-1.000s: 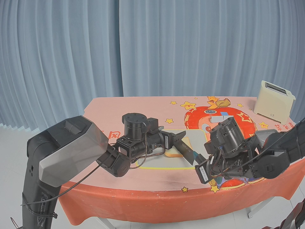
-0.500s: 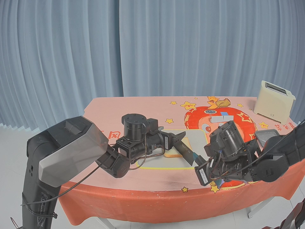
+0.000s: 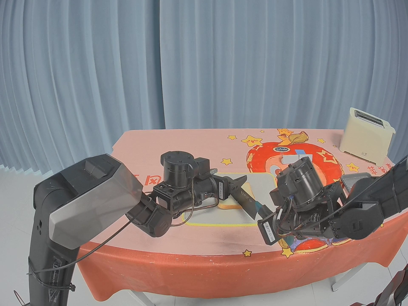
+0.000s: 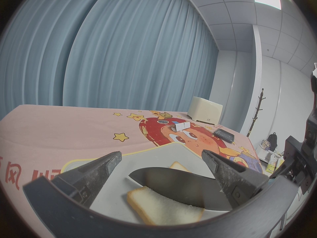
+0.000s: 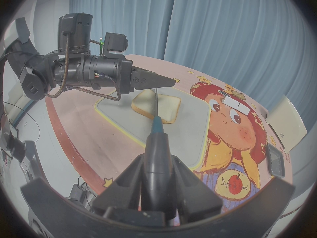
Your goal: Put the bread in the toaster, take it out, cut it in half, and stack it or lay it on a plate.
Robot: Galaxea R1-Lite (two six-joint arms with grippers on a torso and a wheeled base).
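A slice of bread lies on the grey cutting board with the yellow rim. My left gripper hovers low over the slice, open, one finger on each side of it. My right gripper is shut on the handle of a knife. The blade stands on edge across the bread, and a corner of the slice shows behind it. In the right wrist view the blade runs over the middle of the bread, with the left gripper just beyond it.
The cream toaster stands at the table's far right corner. A small dark tray sits right of the board, behind my right arm. A white tag lies on the apple print. The table's front edge is close below the board.
My right gripper and the knife have shifted slightly left along the bread. The left gripper has hardly moved and stays open.
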